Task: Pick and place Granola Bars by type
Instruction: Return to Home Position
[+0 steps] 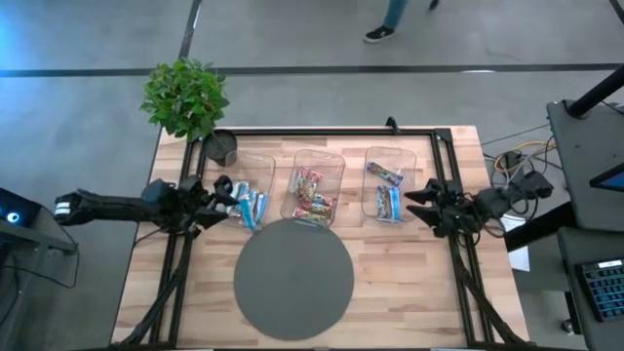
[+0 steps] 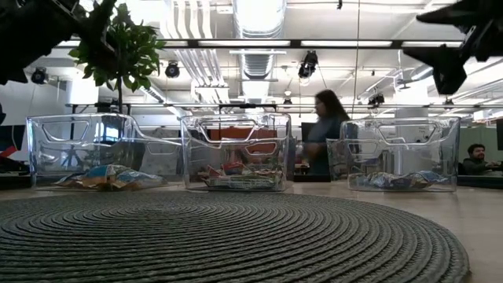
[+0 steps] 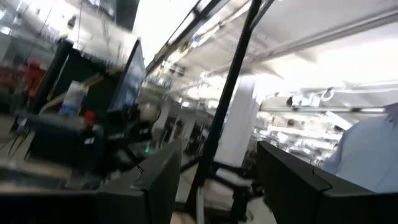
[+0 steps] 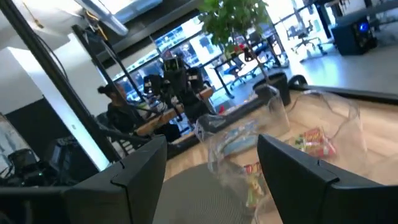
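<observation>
Three clear bins stand in a row on the far half of the table. The left bin (image 1: 255,166) holds light blue bars (image 1: 252,207). The middle bin (image 1: 318,161) holds multicoloured bars (image 1: 314,200). The right bin (image 1: 390,156) holds a darker bar (image 1: 384,174) and light blue bars (image 1: 390,205). My left gripper (image 1: 226,195) is open and empty at the left bin's left side, raised above the table; its wrist view (image 3: 217,168) looks up into the room. My right gripper (image 1: 414,207) is open and empty just right of the right bin, also raised (image 4: 211,162).
A round grey woven mat (image 1: 293,278) lies at the table's near centre. A potted plant (image 1: 185,97) and a dark pot (image 1: 222,146) stand at the far left corner. A black frame (image 1: 322,132) runs along the far edge. People show in the room beyond (image 2: 326,134).
</observation>
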`<state>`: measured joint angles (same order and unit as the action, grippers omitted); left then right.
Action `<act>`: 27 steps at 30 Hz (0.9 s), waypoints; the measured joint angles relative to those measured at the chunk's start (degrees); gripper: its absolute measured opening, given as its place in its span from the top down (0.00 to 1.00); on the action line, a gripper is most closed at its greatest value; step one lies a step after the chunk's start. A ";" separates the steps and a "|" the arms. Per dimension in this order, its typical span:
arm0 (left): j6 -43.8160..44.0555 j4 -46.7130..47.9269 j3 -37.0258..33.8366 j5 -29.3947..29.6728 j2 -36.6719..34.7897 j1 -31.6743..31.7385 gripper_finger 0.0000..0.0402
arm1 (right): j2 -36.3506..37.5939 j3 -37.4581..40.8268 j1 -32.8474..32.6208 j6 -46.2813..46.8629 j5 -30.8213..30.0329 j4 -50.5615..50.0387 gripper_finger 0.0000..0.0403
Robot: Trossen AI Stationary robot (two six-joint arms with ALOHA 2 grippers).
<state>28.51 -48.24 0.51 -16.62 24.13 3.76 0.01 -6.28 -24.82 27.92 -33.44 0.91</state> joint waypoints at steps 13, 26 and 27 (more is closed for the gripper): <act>4.78 4.64 -0.02 0.04 0.57 0.14 0.52 | -3.17 4.94 -0.02 0.83 -4.25 0.94 0.40; 4.96 10.39 -0.07 0.02 -7.52 0.16 0.52 | -2.94 5.07 -0.02 0.92 -4.12 1.46 0.40; 4.96 10.88 -0.07 0.02 -8.97 0.18 0.52 | -2.49 5.12 -0.02 0.92 -4.08 1.36 0.40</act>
<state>33.47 -37.36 0.45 -16.60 15.16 3.95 -2.48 -1.16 -24.84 28.84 -37.53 2.27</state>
